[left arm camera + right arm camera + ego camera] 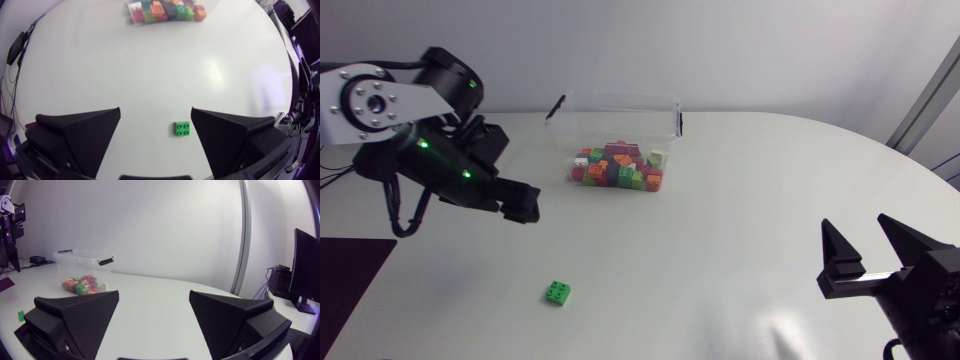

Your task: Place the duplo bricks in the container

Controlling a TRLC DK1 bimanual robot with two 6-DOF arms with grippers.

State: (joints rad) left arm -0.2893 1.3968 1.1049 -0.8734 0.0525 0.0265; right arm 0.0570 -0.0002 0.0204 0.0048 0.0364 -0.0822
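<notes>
Head view: I see a green duplo brick at lower centre and the container at upper centre; left end effector and right end effector both spread wide.

- The matte black right gripper is hanging over the white table, its two broad wedge-shaped fingers standing wide apart and gripping nothing.
- A clear plastic container with black clips is sitting on the table well ahead of the gripper, off to one finger's side.
- A heap of red, orange and green duplo bricks is lying inside it.
- A small green duplo brick is lying alone on the table just beyond that same finger's outer edge, apart from the container.
</notes>
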